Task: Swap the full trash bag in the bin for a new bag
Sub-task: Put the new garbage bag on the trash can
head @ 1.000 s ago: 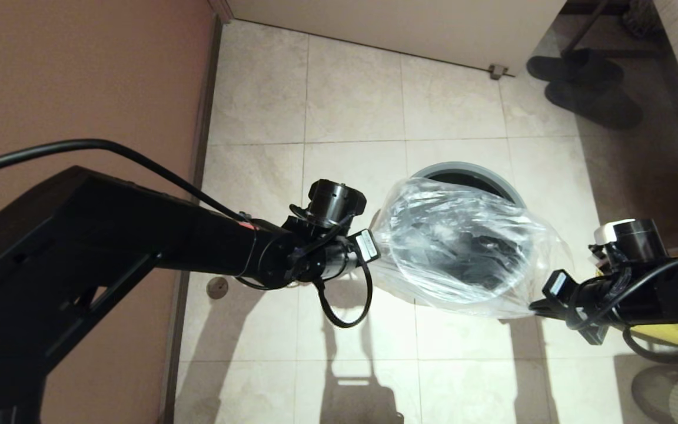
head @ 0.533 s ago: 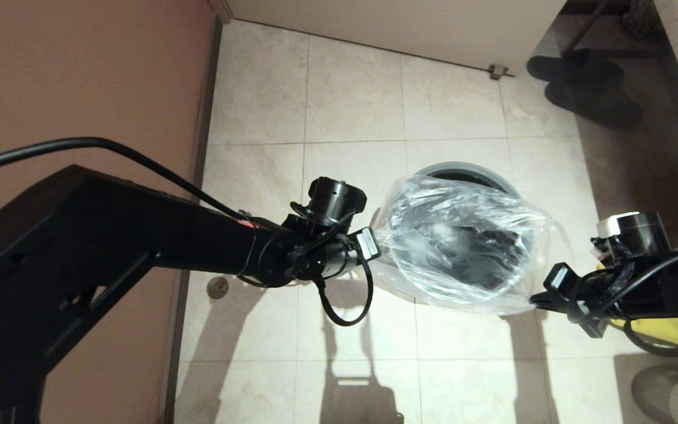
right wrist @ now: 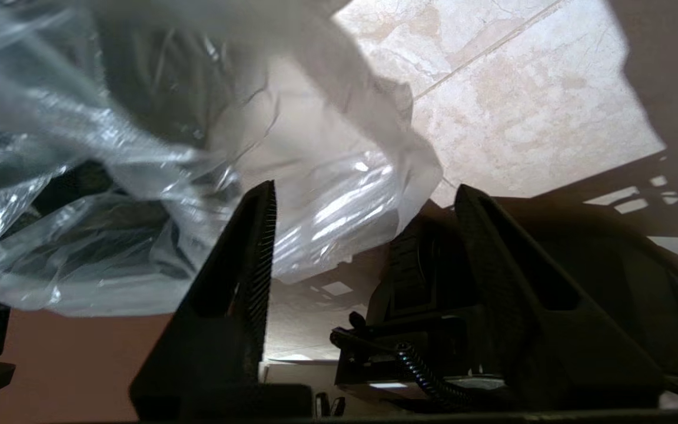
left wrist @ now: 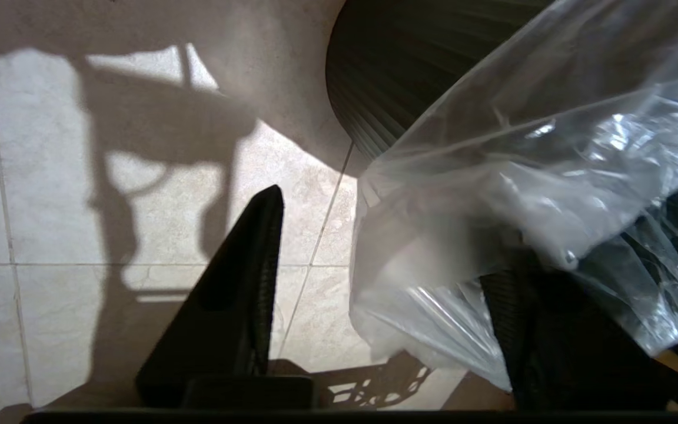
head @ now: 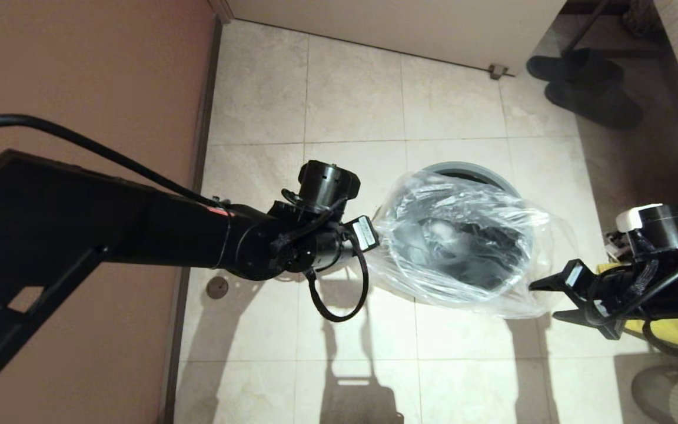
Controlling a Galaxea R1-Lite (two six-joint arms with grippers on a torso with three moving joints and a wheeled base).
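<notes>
While the thin, clear, crinkly plastic bag (head: 462,241) is lying draped over the small round grey bin (head: 473,171) on the tiled floor (head: 351,94), both end effectors are letting go of it, where half a second ago each was pinching an edge. To the left of the bin, the left end effector (left wrist: 386,277) is standing released: the left wrist view shows its dark fingers (left wrist: 245,282) spread, with a loose corner of film sagging between them rather than clamped. Over the bin itself, the bag is slumping and settling onto the light grey rim, its mouth covering the near part of the opening while the far arc of the rim is showing bare. To the right of the bin, the right end effector (head: 551,300) is also gaping, its two fingers splayed at the bag's right edge, with loose film still between them. Judging from this, the bag is placed but not yet seated; the far edge probably needs pulling over the rim and the film pushing down inside.
</notes>
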